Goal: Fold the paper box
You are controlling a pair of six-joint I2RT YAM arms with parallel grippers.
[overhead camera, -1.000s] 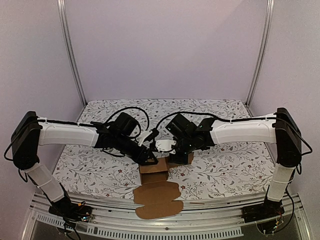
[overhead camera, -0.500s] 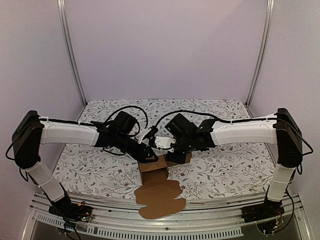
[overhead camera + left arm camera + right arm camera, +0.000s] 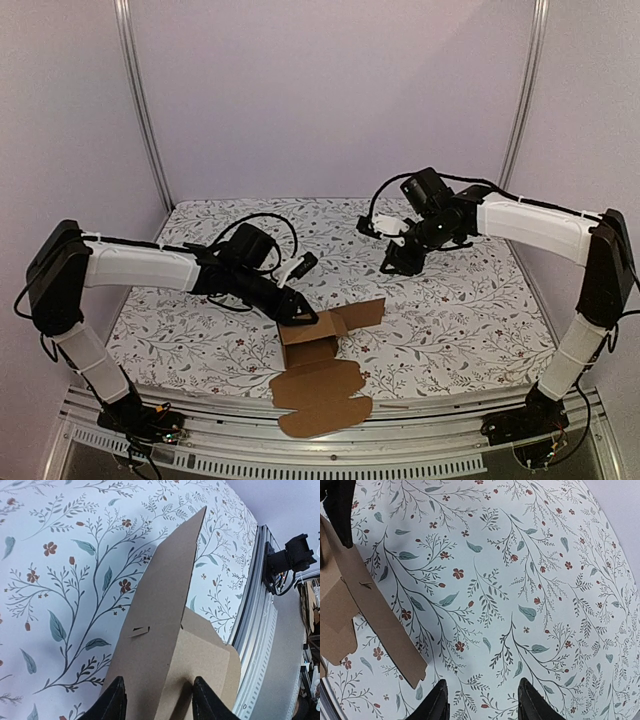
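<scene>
The brown paper box point(image 3: 318, 345) sits half-formed near the table's front edge. One long flap point(image 3: 360, 314) sticks out to its right, and its rounded lid point(image 3: 320, 398) lies over the front edge. My left gripper point(image 3: 300, 318) is at the box's rear left corner. In the left wrist view its jaws point(image 3: 159, 700) stand part open, with a creased upright wall of the paper box point(image 3: 165, 630) seen between and just beyond the fingertips. My right gripper point(image 3: 393, 262) hangs open and empty over the cloth at the back right, well away from the box. The right wrist view shows its jaws point(image 3: 482, 700) above bare cloth, with the flap point(image 3: 375, 620) at far left.
A floral tablecloth point(image 3: 460, 310) covers the table. A slotted metal rail point(image 3: 400, 455) runs along the near edge, also seen beside the box in the rail point(image 3: 255, 630) of the left wrist view. Two slanted frame posts point(image 3: 140, 110) stand at the back corners.
My right arm has lifted off the box and swung to the back right. The flap under it now sticks out to the right. My left gripper stays at the box.
</scene>
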